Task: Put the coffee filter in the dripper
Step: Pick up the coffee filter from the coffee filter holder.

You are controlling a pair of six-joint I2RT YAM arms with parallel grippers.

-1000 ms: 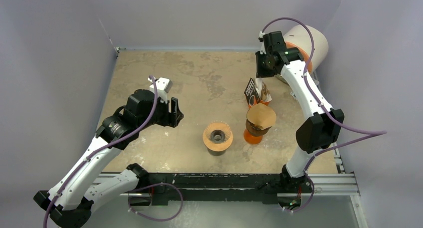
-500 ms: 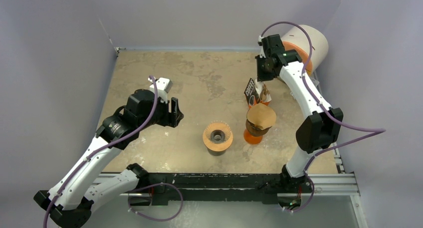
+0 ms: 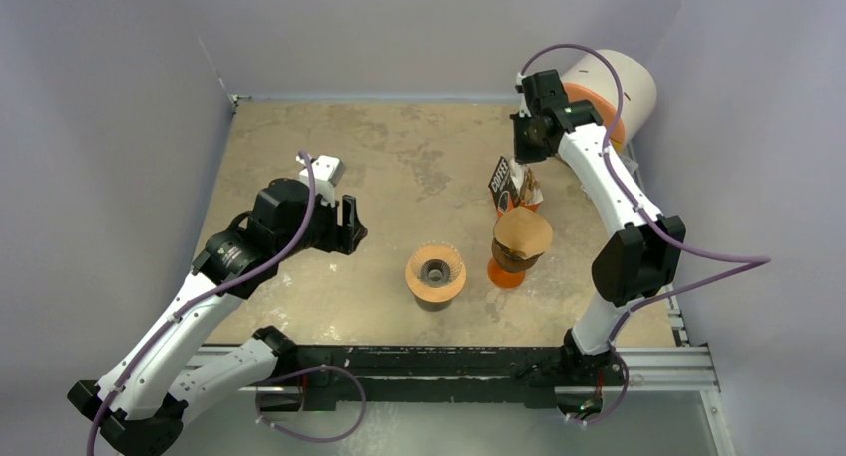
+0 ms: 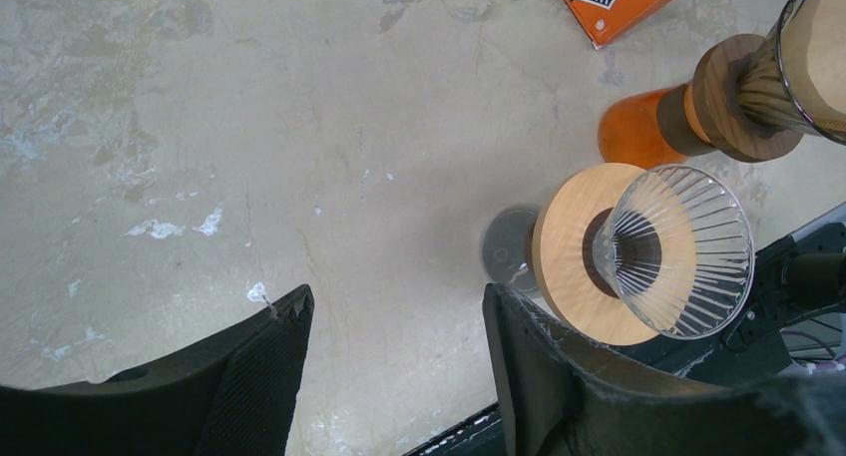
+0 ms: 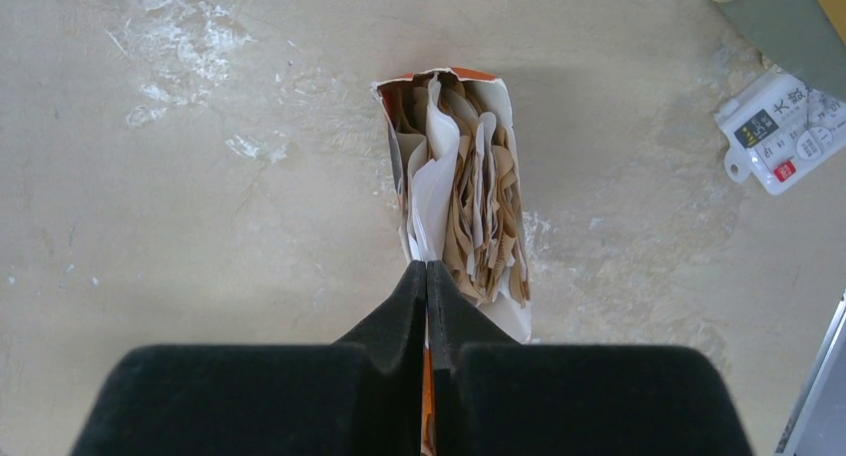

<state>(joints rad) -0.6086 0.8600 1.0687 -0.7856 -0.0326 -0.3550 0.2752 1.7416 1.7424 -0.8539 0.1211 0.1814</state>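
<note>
Right claw (image 5: 427,268) is pinched fully closed, tips at the near edge of the open box (image 5: 507,127) stuffed with coffee filters (image 5: 469,207); whether one is caught cannot be told. Left claw (image 4: 399,346) hangs half-open, empty, over the table (image 4: 299,127) beside the glass dripper (image 4: 678,251).

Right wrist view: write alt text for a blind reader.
The right gripper, shut, meets the near edge of an open box packed with brown and white coffee filters on a beige table; whether it pinches one is unclear. A white printed package lies at right.
</note>
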